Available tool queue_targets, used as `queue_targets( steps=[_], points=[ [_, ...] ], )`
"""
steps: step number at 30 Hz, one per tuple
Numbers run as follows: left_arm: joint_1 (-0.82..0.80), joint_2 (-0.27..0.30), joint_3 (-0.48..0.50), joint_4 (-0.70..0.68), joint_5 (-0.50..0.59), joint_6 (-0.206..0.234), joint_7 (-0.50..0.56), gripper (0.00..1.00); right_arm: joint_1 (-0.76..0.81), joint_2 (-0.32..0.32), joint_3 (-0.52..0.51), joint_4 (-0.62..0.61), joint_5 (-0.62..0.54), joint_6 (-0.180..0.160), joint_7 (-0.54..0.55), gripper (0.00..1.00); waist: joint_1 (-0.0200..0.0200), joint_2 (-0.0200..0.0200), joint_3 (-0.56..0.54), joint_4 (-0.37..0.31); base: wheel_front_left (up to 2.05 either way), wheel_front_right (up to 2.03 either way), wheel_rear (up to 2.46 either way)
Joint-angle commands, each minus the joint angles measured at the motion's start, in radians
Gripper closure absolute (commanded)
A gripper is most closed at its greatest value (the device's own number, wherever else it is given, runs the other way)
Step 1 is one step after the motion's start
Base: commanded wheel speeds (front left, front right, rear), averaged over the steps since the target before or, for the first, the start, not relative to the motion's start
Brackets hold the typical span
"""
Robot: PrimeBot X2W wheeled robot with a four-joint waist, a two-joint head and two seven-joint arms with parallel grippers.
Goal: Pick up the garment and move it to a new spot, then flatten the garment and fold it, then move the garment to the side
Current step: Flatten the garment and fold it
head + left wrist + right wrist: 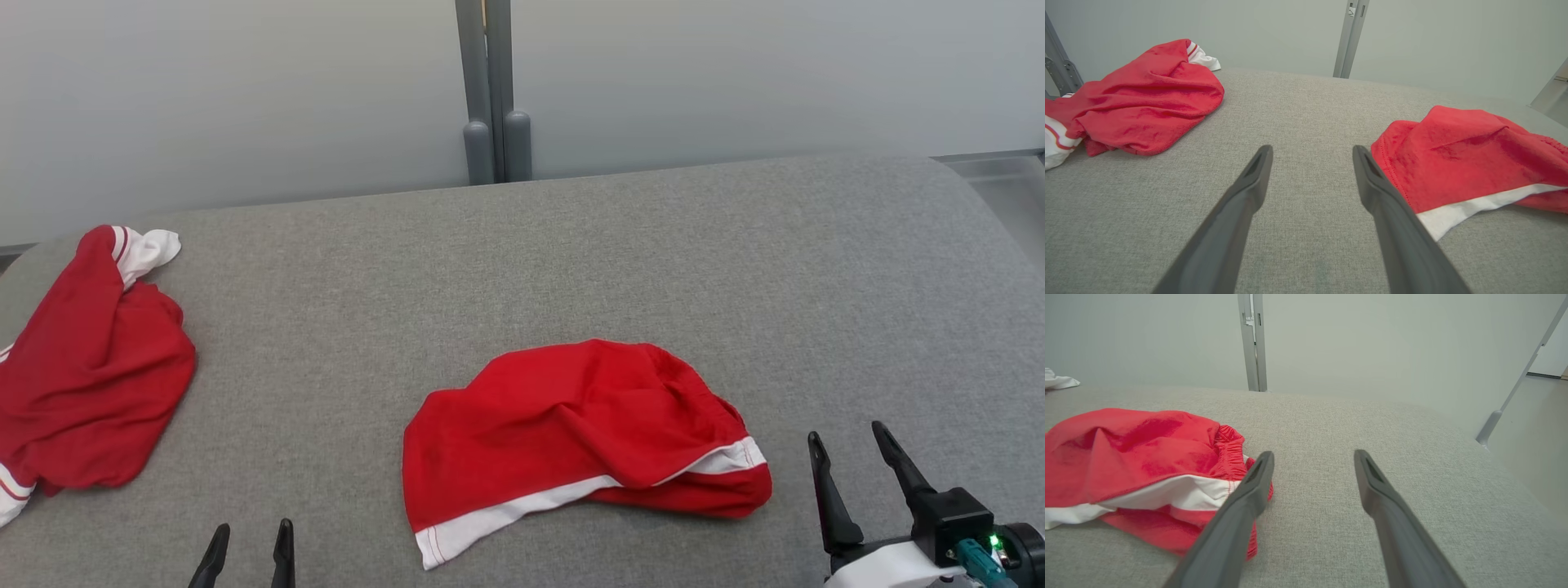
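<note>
While poised low at the front edge of the grey woven desk (571,245), holds left pincer (254,527) and right pincer (845,433) spread wide, pinching nothing. Just beyond, centre-front: crumpled red shorts (571,425), white-hemmed, elastic-waisted. Probably light, limp, clingy rather than slippery; best pinched at gathered waistband or white hem. Farther off, at the left edge: another bunched red-and-white garment (90,367).

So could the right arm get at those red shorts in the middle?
Probably yes. The right gripper is open, and the shorts lie just to its left on the grey surface, nothing between them.
</note>
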Motion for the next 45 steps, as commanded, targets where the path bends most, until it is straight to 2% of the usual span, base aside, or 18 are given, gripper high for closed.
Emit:
queue_targets(
  steps=[1, 6, 8, 9, 10, 11, 13, 16, 22, 32, 34, 36, 45],
  points=[
    [-0.002, 0.002, 0.004, -0.004, -0.001, -0.003, 0.000, 0.00, -0.015, -0.001, 0.012, -0.020, 0.007, -0.001, -0.003, 0.00, 0.0000, 0.0000, 0.003, 0.000, 0.00, 0.00, 0.00],
    [0.001, -0.006, 0.009, 0.024, 0.015, -0.002, 0.000, 0.00, -0.027, -0.027, 0.050, -0.056, 0.024, -0.001, -0.003, 0.00, 0.0000, 0.0000, 0.008, -0.003, 0.00, 0.00, 0.00],
    [-0.005, -0.014, -0.002, 0.027, 0.004, 0.007, 0.047, 0.00, -0.034, -0.048, 0.077, -0.051, 0.040, -0.001, -0.003, 0.00, 0.0000, 0.0000, 0.012, -0.005, 0.00, 0.00, 0.00],
    [-0.007, -0.018, -0.012, 0.017, -0.005, 0.010, 0.089, 0.00, -0.039, -0.066, 0.095, -0.043, 0.049, -0.001, -0.003, 0.00, 0.0000, 0.0000, 0.015, -0.006, 0.00, 0.00, 0.00],
    [0.000, -0.030, -0.031, -0.011, -0.025, 0.023, 0.197, 0.00, -0.050, -0.106, 0.135, -0.024, 0.079, -0.001, 0.003, 0.00, 0.0000, 0.0000, 0.026, -0.007, 0.00, 0.00, 0.00],
    [0.009, -0.047, -0.046, -0.069, -0.058, 0.041, 0.304, 0.00, -0.077, -0.158, 0.190, -0.016, 0.116, -0.001, 0.056, 0.00, 0.0000, 0.0000, 0.046, -0.010, 0.00, 0.00, 0.00],
    [0.014, -0.055, -0.068, -0.135, -0.074, 0.059, 0.398, 0.00, -0.099, -0.213, 0.252, -0.022, 0.167, -0.001, 0.129, 0.00, 0.0000, 0.0000, 0.070, -0.011, 0.00, 0.00, 0.00],
    [0.028, -0.069, -0.103, -0.222, -0.101, 0.081, 0.514, 0.00, -0.145, -0.288, 0.349, -0.036, 0.262, -0.001, 0.237, 0.00, 0.0000, 0.0000, 0.102, -0.018, 0.00, 0.00, 0.00],
    [0.049, -0.079, -0.186, -0.302, -0.159, 0.072, 0.660, 0.00, -0.222, -0.409, 0.503, -0.039, 0.415, -0.001, 0.360, 0.00, 0.0000, 0.0000, 0.122, -0.016, 0.00, 0.00, 0.00],
    [-0.016, -0.096, -0.223, -0.222, -0.163, 0.087, 0.638, 0.00, -0.237, -0.460, 0.569, -0.046, 0.479, -0.001, 0.345, 0.00, 0.0000, 0.0000, 0.111, -0.013, 0.00, 0.00, 0.00],
    [-0.035, -0.098, -0.227, -0.197, -0.161, 0.087, 0.627, 0.00, -0.245, -0.463, 0.575, -0.042, 0.481, -0.001, 0.343, 0.05, 0.0000, 0.0000, 0.113, -0.014, 0.00, 0.00, 0.00],
    [-0.053, -0.100, -0.230, -0.174, -0.158, 0.091, 0.614, 0.00, -0.256, -0.461, 0.579, -0.036, 0.482, -0.001, 0.342, 0.00, 0.0000, 0.0000, 0.116, -0.017, 0.00, 0.00, 0.00],
    [-0.112, -0.105, -0.255, -0.106, -0.177, 0.097, 0.588, 0.00, -0.319, -0.444, 0.624, 0.024, 0.495, -0.001, 0.342, 0.00, 0.0000, 0.0000, 0.126, -0.022, 0.00, 0.00, 0.00]
  ],
)
